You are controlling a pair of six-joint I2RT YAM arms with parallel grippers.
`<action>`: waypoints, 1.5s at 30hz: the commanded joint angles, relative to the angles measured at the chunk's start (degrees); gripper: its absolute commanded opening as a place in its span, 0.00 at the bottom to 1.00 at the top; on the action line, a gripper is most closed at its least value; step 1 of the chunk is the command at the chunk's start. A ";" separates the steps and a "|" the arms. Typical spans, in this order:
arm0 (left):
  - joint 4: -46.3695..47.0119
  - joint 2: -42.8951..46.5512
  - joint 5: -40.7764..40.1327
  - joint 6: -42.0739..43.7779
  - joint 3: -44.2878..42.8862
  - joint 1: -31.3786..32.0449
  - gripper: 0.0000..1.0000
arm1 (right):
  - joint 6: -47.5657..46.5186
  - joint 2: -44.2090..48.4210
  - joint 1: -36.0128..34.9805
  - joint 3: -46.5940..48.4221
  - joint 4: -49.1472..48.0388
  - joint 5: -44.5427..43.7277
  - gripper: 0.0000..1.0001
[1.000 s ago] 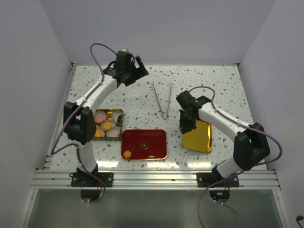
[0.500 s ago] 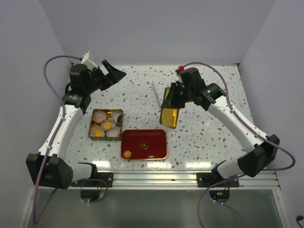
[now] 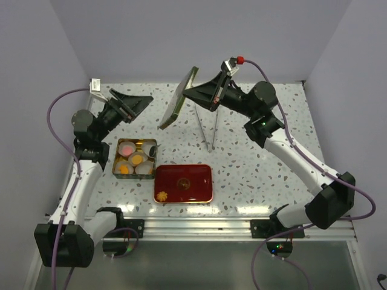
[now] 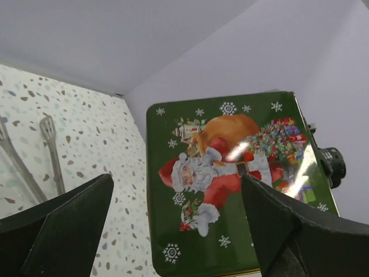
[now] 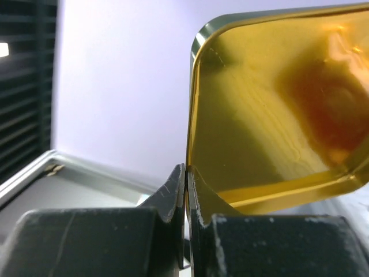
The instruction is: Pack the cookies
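For me the gold-lined rectangular tin lid (image 5: 271,115) runs off the right wrist view's right edge; overhead, I find the small round cookies (image 3: 138,159) too small to sort.

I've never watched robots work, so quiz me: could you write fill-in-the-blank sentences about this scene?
The right pincer grips the ___ by its rim. Its green side pictures ___. The left pincer, holding nothing, is ___. The flower cookie lies on the ___ tray.
Missing: lid; Santa; open; red.

Pink and yellow cookies (image 3: 137,159) in tin (image 3: 145,142), flower cookie (image 3: 162,196) on red tray (image 3: 199,181)
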State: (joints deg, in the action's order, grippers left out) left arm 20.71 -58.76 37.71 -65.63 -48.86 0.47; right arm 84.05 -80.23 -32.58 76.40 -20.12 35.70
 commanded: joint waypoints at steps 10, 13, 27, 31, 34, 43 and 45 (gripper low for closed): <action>30.06 -1.79 7.55 -21.54 7.27 -0.38 1.00 | 26.94 -4.76 0.32 -2.40 -45.34 0.69 0.00; 41.23 -4.69 8.78 -28.32 8.08 0.23 1.00 | 27.83 -5.91 0.32 -1.70 -47.29 0.86 0.00; 63.84 -11.90 9.83 -40.54 1.93 2.96 0.72 | 32.49 -12.41 0.15 -1.08 -58.01 0.16 0.00; 64.72 -11.90 9.40 -40.81 2.01 2.96 0.26 | 32.32 -12.06 0.15 -1.87 -58.19 1.12 0.00; 64.63 -12.16 9.31 -40.81 1.49 2.96 0.03 | 32.23 -11.10 0.32 -4.76 -58.63 1.56 0.00; 61.92 -11.38 10.27 -40.02 1.48 2.34 0.00 | 23.12 -5.21 1.46 -11.18 -46.09 7.87 0.74; 60.95 -10.15 10.45 -39.32 3.41 2.08 0.00 | 18.80 -2.41 1.64 -11.01 -36.46 9.55 0.80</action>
State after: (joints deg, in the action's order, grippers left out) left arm 74.98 -70.67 46.94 -107.35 -46.06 3.03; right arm 110.26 -88.79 -31.16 64.95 -67.55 40.38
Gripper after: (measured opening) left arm 0.227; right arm 0.776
